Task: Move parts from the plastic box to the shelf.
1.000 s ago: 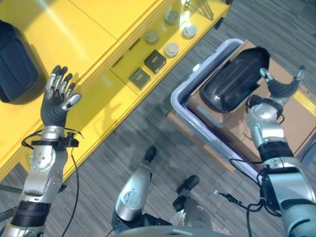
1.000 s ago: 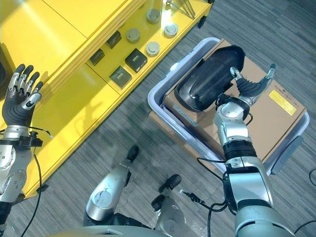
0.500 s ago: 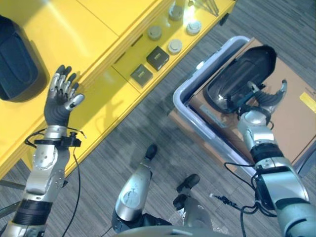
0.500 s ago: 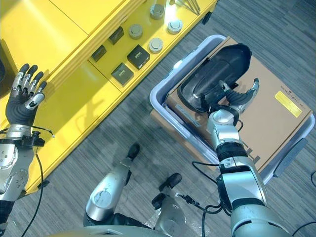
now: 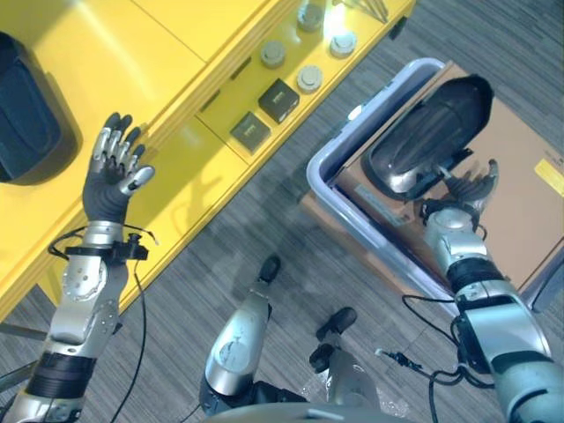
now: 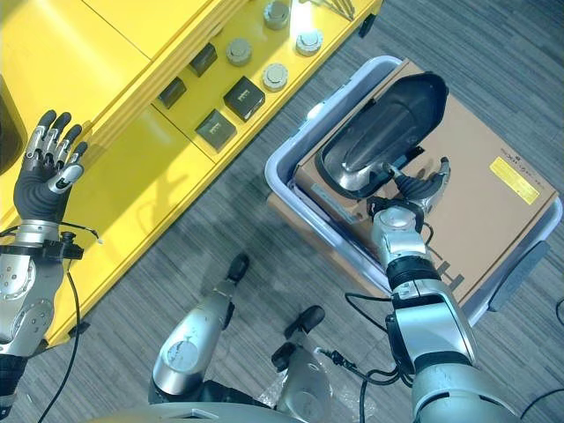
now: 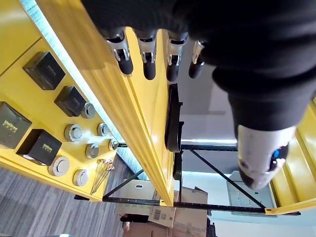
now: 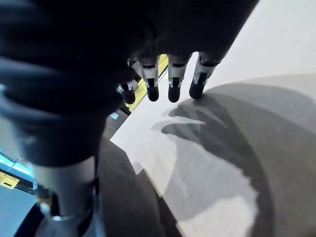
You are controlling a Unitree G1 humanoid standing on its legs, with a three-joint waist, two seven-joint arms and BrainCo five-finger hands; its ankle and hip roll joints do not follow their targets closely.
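Part: black curved shell (image 6: 381,132) lying on a cardboard box (image 6: 480,207) inside the plastic box (image 6: 284,154), right
Right hand (image 6: 421,189): fingers spread loose, at the shell's near edge
Left hand (image 5: 113,167): fingers straight, over the yellow shelf (image 5: 189,172)

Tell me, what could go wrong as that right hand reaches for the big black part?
The black part is long and rests tilted on the cardboard box inside the plastic box; gripped by one end with the open right hand, it might tip or slip. The left hand hovers beside the yellow shelf and could bump its edge.
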